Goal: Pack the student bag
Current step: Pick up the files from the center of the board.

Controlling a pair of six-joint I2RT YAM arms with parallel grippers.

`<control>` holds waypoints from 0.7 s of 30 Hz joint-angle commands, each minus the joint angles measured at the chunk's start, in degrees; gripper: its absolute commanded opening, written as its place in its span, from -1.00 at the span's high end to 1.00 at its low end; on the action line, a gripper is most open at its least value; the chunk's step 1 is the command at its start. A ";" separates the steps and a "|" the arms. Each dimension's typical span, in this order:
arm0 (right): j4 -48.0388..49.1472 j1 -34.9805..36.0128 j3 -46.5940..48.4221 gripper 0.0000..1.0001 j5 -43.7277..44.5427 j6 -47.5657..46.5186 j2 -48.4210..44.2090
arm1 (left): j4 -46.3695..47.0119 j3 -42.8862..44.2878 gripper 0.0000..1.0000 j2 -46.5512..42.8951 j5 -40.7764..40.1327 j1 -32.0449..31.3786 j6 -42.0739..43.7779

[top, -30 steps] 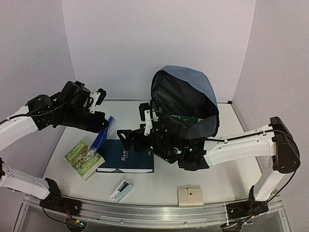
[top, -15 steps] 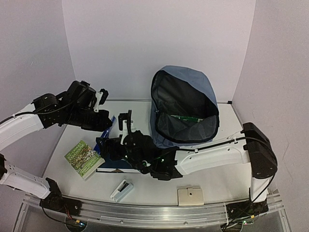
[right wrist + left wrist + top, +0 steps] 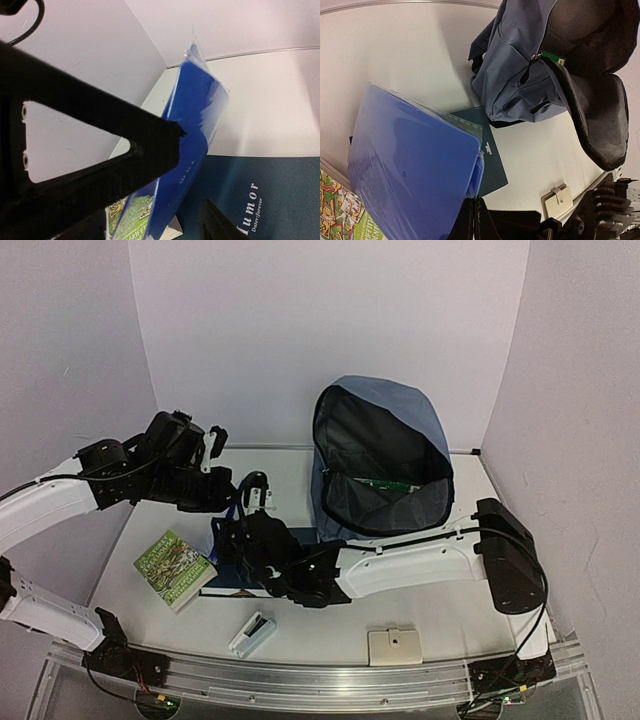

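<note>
Soft light, perhaps slight blur

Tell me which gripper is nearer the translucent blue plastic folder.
Left. The left gripper is shut on the translucent blue plastic folder; the right gripper straddles it, jaws part open, contact unclear.

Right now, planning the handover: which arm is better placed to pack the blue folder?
Probably right, on the backpack's side: the left gripper clamps the blue folder; the right gripper already straddles it, jaws apart.
</note>
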 commanded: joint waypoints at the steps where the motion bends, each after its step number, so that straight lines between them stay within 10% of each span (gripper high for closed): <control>1: -1.00 -0.04 -0.93 0.39 3.34 2.02 -0.86 | 3.41 -0.08 0.96 -0.52 0.35 -0.27 -1.31; 5: 2.81 -0.03 -4.71 0.98 3.81 -0.10 -3.73 | 3.49 -0.43 0.58 -1.39 1.22 -0.18 -1.10; 13: 10.09 -0.09 -13.81 1.00 2.30 -11.92 -15.19 | 0.42 -0.08 -0.86 -6.88 1.02 -0.18 3.17; 21: 3.88 -1.04 -15.28 1.00 -3.52 -25.03 -28.45 | -2.13 3.74 -0.99 -11.14 3.00 2.60 11.28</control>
